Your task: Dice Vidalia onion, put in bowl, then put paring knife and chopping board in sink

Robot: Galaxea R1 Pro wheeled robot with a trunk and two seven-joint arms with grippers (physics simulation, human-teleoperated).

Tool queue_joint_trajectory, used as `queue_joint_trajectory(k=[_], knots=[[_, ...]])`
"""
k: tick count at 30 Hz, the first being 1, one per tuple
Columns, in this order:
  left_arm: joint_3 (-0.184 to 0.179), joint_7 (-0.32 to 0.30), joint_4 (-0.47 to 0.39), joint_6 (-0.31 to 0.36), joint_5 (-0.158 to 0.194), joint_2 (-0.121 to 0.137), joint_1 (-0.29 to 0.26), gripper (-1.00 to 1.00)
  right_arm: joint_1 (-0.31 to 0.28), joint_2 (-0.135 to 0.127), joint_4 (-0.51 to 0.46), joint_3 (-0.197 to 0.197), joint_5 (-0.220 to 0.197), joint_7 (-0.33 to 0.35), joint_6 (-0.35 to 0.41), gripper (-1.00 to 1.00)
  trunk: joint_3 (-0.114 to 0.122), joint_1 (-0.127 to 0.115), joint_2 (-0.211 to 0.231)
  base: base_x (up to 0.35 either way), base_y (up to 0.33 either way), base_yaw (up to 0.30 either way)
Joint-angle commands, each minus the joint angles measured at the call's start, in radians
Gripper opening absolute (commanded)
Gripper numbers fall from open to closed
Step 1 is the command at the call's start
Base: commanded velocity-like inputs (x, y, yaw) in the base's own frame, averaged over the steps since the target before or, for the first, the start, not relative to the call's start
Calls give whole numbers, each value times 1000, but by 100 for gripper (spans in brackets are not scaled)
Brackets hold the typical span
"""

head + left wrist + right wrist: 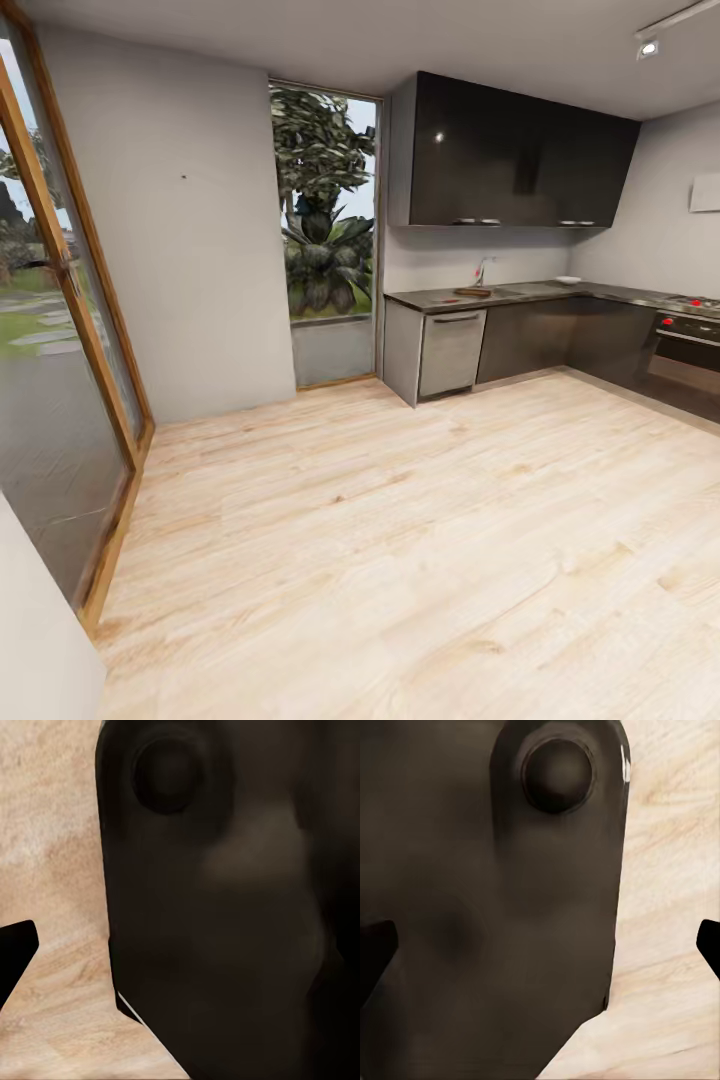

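the robot's far from the action: the sink (500, 291) and chopping board (473, 292) sit on the countertop (540, 294) ahead-right across the floor (400, 550). can't tell either gripper's state, neither arm looks nearer.

From where you stand, the countertop (530, 293) is far off, and the things on it are too small to make out: a brown sliver near the faucet (483, 270) may be the chopping board (472, 292), a white speck the bowl (568, 280). You cannot see into the sink (500, 290). The stove (690, 330) is cut by the picture's edge. In both wrist views a dark robot body hides most of the floor (675, 870), and each fingertip (15, 956) is cropped.
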Motion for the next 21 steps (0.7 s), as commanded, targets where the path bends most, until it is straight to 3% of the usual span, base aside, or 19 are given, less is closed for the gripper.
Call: queue_joint_trajectory(k=[1,8,12,21], knots=[[6,-4,-6,-6,6,-6,6,100,-1,-6,-4,1,-1,-3,0,100,0,0,0,0,0,0],[6,-6,-37,-22,8,-35,45,100,-1,-43,-6,8,1,-3,1,100,0,0,0,0,0,0],[6,-6,-54,-24,8,-33,68,100,-2,-44,-6,7,0,-3,-3,100,0,0,0,10,0,0],[6,-2,-60,-26,8,-29,75,100,-1,-43,-6,1,-3,1,-6,100,0,0,0,268,-137,0]])
